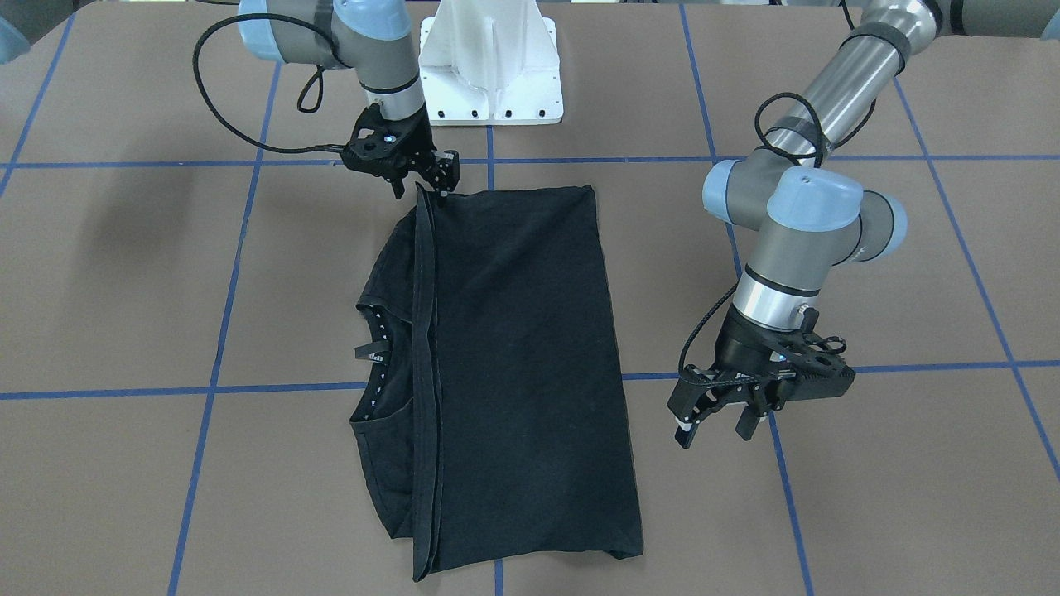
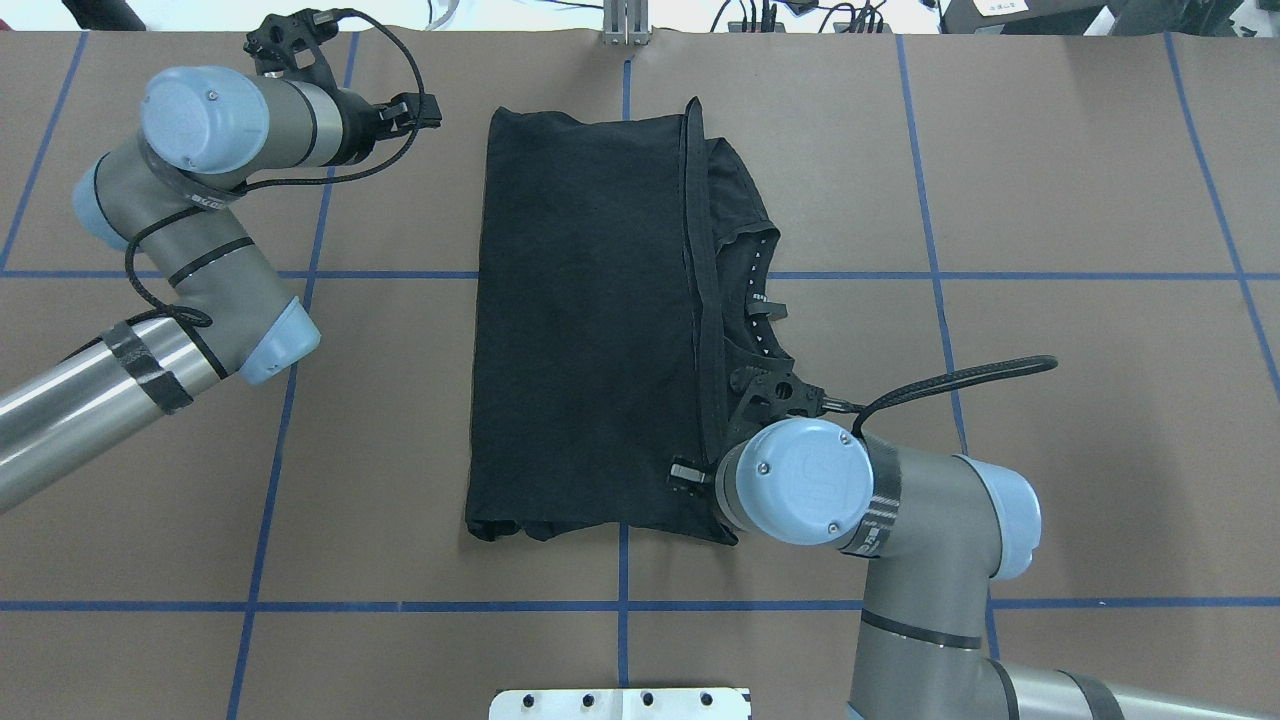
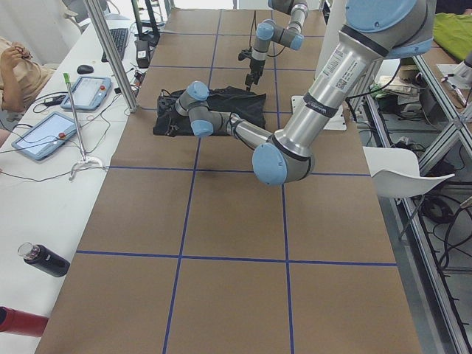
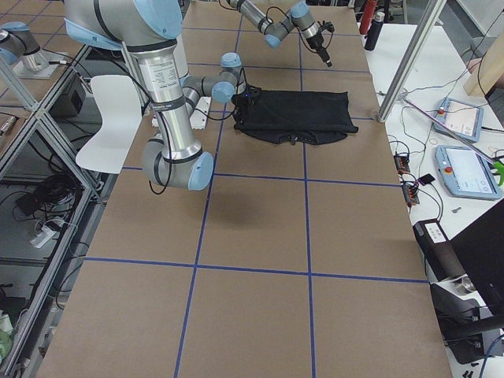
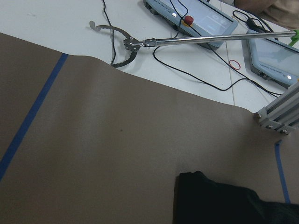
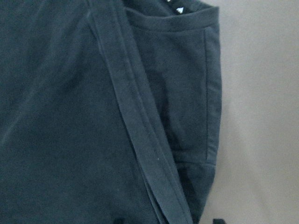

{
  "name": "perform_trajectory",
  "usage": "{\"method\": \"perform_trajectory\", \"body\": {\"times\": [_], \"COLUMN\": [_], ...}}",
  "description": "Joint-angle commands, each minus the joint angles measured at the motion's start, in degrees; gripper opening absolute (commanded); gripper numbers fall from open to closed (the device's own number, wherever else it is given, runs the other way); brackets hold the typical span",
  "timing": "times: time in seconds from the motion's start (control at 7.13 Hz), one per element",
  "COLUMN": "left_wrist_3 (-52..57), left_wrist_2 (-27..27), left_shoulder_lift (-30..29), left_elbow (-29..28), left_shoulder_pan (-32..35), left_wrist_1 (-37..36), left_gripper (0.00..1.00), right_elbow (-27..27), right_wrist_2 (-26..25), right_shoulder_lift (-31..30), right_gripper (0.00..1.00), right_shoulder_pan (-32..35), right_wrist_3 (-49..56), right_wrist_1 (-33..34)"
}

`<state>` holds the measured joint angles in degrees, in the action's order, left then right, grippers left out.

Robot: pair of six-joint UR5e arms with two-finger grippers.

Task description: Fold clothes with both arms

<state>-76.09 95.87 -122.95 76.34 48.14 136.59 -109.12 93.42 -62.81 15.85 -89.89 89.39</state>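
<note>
Jaws: the left gripper (image 1: 719,424) has its fingers spread wide with nothing between them. The right gripper (image 1: 424,184) is also spread. In the right wrist view its two tips show only as dark marks at the bottom edge, one on either side of the hem band (image 6: 140,140).

Table (image 1: 124,290): brown top divided by blue tape lines (image 1: 281,387). Bare surface lies along both long sides of the garment. The white base pedestal (image 1: 490,66) stands just behind its near end, and in the overhead view its far end lies near the table's far edge.

T-shirt (image 1: 522,348): folded into a long black rectangle at mid-table, running from the robot toward the operators' side. A plain panel covers most of it, and the panel's hemmed edge runs lengthwise. The collar (image 1: 377,348) is exposed on the robot's right.

Relations: the right gripper is at the shirt's pedestal-end corner, over the end of the hem band; whether it touches the cloth cannot be told. The left gripper is over bare table off the opposite long edge, apart from the cloth. Its wrist view catches only one shirt corner.
</note>
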Motion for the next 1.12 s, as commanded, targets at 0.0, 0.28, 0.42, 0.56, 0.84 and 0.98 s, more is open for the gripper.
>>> {"method": "perform_trajectory", "body": {"times": [0.0, 0.28, 0.42, 0.56, 0.84, 0.98], "left_wrist_3": [0.41, 0.24, -0.02, -0.02, -0.11, -0.20], "left_wrist_2": [1.58, 3.01, 3.01, 3.01, 2.92, 2.92], "left_shoulder_lift": [5.41, 6.58, 6.59, 6.67, 7.63, 7.90], "left_elbow": [4.84, 5.40, 5.31, 5.05, 4.96, 4.87], "left_shoulder_pan": [0.03, 0.03, 0.03, 0.03, -0.06, -0.15], "left_wrist_1": [0.08, 0.17, 0.09, 0.17, 0.52, 0.61], "left_gripper": [1.00, 1.00, 1.00, 1.00, 1.00, 1.00], "right_elbow": [0.13, 0.48, 0.66, 0.92, 2.41, 3.03], "right_wrist_2": [0.00, 0.70, 1.32, 1.32, -0.16, -0.61], "right_shoulder_lift": [0.76, 3.64, 5.75, 6.38, 6.39, 6.48], "right_gripper": [0.63, 0.58, 0.58, 0.51, 0.50, 0.51], "right_shoulder_pan": [-1.69, -1.61, -1.61, -1.61, -1.43, -1.34], "right_wrist_3": [15.57, 29.89, 33.96, 36.00, 40.31, 42.06], "right_wrist_1": [1.31, 10.12, 15.84, 17.73, 18.36, 18.19]}}
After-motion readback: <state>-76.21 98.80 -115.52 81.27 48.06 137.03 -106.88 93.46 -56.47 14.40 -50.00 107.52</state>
